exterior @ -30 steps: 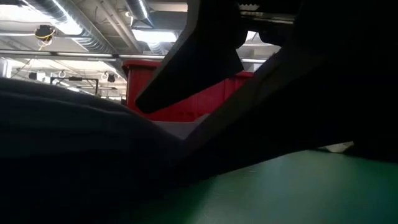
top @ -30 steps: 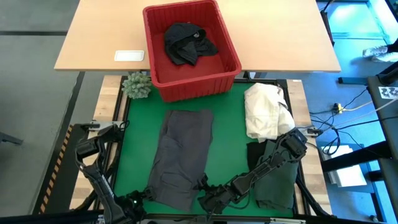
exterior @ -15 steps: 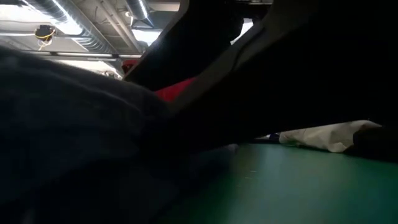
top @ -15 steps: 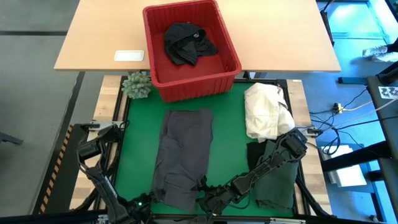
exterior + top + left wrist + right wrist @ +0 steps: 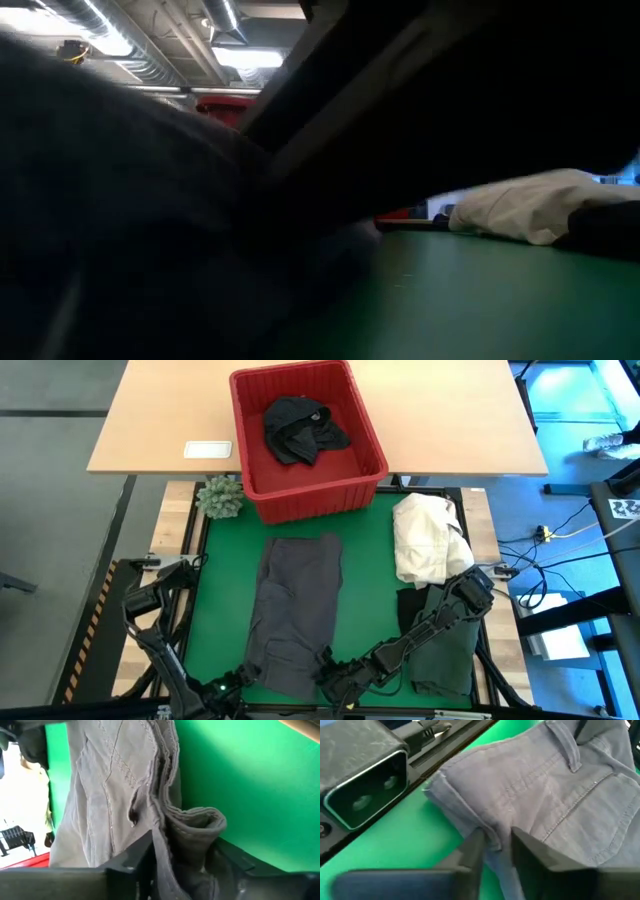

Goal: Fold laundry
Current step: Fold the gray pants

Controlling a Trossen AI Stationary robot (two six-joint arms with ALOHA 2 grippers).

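Note:
A dark grey garment (image 5: 297, 610) lies spread lengthwise on the green mat (image 5: 370, 590). Its near end is bunched up. My left gripper (image 5: 246, 678) is shut on the near left corner, and my right gripper (image 5: 326, 668) is shut on the near right corner. A black garment (image 5: 300, 428) rests in the red basket (image 5: 360, 470) on the wooden table beyond. A dark green garment (image 5: 447, 652) and a black one (image 5: 413, 603) lie under my right arm. The low view is mostly blocked by grey cloth (image 5: 120, 200). My left gripper pinches a thick fold of the garment's near edge (image 5: 192, 845) between its two fingers (image 5: 135, 865), several layers deep. It comes from the near side, slanting down. The fold stands up between the fingers; the rest lies on the mat. My right gripper pinches a folded edge at the garment's near right corner (image 5: 492, 834) between its two fingers (image 5: 472, 851). It slants down from the near right. The pinched cloth is raised a little, and the garment beyond rests slack on the mat.
A cream-white cloth heap (image 5: 428, 540) sits at the mat's far right. A small green plant (image 5: 220, 498) stands by the basket's left corner, with a white card (image 5: 208, 449) on the wooden table. A grey camera unit (image 5: 365, 780) sits at the mat's near edge.
My left gripper has turned and crept toward the garment's near left corner. The cloth at the near edge has bunched up and risen, now filling the left of the low view. The rest of the garment has stayed flat.

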